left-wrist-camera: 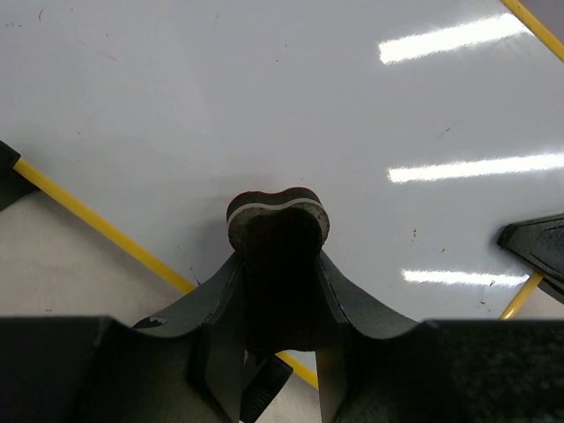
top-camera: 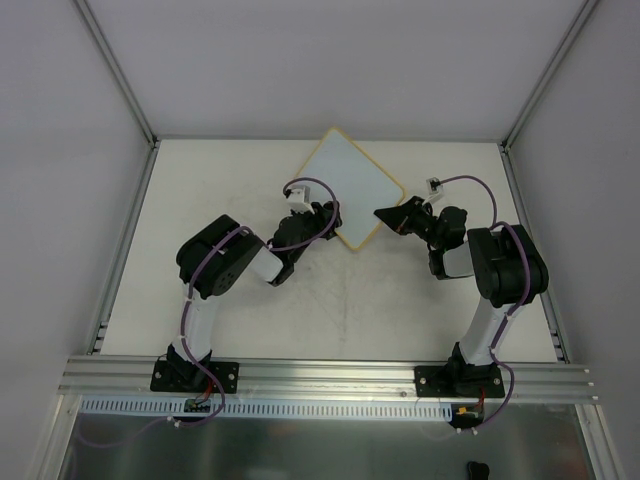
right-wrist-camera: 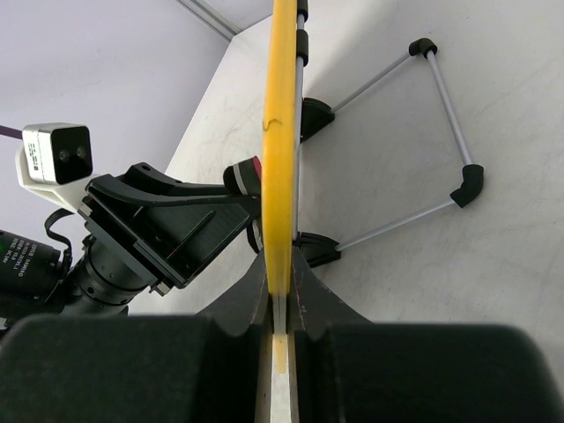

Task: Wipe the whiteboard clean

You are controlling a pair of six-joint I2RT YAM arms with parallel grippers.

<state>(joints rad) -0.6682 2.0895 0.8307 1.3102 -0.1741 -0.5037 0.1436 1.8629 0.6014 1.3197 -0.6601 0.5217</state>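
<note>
1. The whiteboard (top-camera: 352,186) is a flat, rounded-corner panel with a thin yellow-tan frame. It sits at 12 o'clock from the middle of the desk (top-camera: 240,300), turned so that it reads as a diamond from above. Its face is glossy white, showing bright strips of reflected light and a few tiny dark specks.
2. From the right wrist the board is seen edge-on and thin. Two black clips (right-wrist-camera: 315,117) on its back carry a bent wire stand (right-wrist-camera: 443,106) with black corner pieces. Whether the board's lower edge touches the desk cannot be told.
3. The left pincer (left-wrist-camera: 278,264) is pinching a small dark eraser block (left-wrist-camera: 278,216) with a pale stripe and a worn, lobed felt end. The block presses on the board's face near the 7 o'clock edge.
4. The right pincer (right-wrist-camera: 280,304) is pressed together on the frame itself, gripping the board's edge at 4 to 5 o'clock.
5. Both pincers are matte black plastic. A purple cable loops along each arm, and a small white camera box sits on each wrist.
6. The desk is matte off-white with faint grey scuffs near its middle.
7. Aluminium rails (top-camera: 330,375) bound the desk at 6 o'clock, with thinner rails along 3 and 9 o'clock and plain grey walls beyond.
8. The board's far corner lies close to the 12 o'clock desk edge, while bare desk stretches toward 9, 3 and 6 o'clock.
</note>
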